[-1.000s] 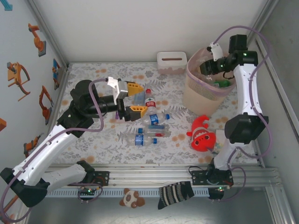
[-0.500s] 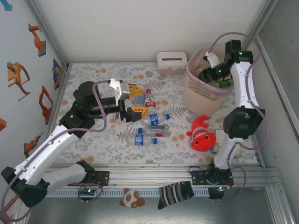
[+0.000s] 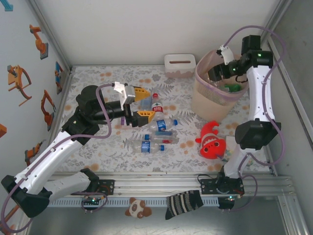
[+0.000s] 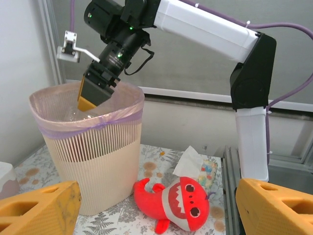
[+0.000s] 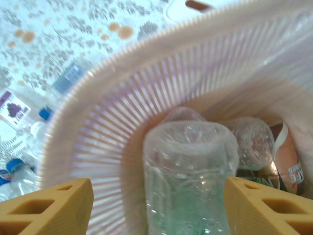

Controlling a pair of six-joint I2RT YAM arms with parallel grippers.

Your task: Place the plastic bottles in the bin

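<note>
Vs. half a sec. before, my right pincer (image 5: 159,200) had come up a bit out of the bin (image 3: 205,103) and was spread wide, pinching nothing. My left pincer (image 3: 143,103) was abt. where it was, also spread, above the bottles (image 3: 164,126) on the table (image 3: 98,78). In the bin a clear bottle (image 5: 188,171) stood in the gap of the right pincer, apart from both sides, w/ another clear one (image 5: 254,142), a brown-labelled one (image 5: 288,164) and a green one (image 3: 234,88) beside it.

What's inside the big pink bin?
A clear bottle, a crumpled clear one and a brown-labelled one are inside the bin. Whatever's underneath them is covered.
</note>
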